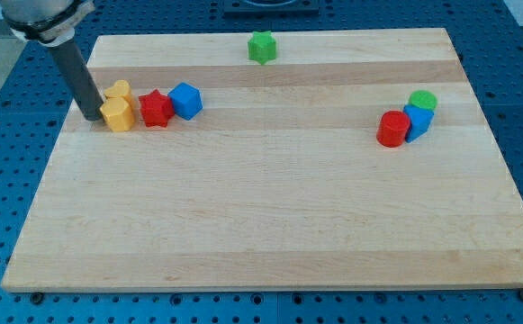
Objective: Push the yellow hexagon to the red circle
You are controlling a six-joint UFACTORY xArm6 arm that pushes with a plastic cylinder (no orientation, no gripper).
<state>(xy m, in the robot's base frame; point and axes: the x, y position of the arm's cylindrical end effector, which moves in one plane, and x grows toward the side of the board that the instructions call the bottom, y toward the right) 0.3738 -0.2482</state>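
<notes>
The yellow hexagon (115, 114) lies at the board's upper left, with a second yellow block (120, 91) just behind it. My tip (92, 117) stands on the board at the hexagon's left side, touching or nearly touching it. The red circle (392, 129) is a red cylinder far off at the view's right, pressed against a blue block (418, 121) with a green cylinder (423, 100) behind.
A red star (156, 109) sits right of the yellow hexagon with a small gap between them, and a blue block (186, 100) follows on the star's right. A green star (262, 47) lies near the top edge. The wooden board (270, 225) rests on a blue perforated table.
</notes>
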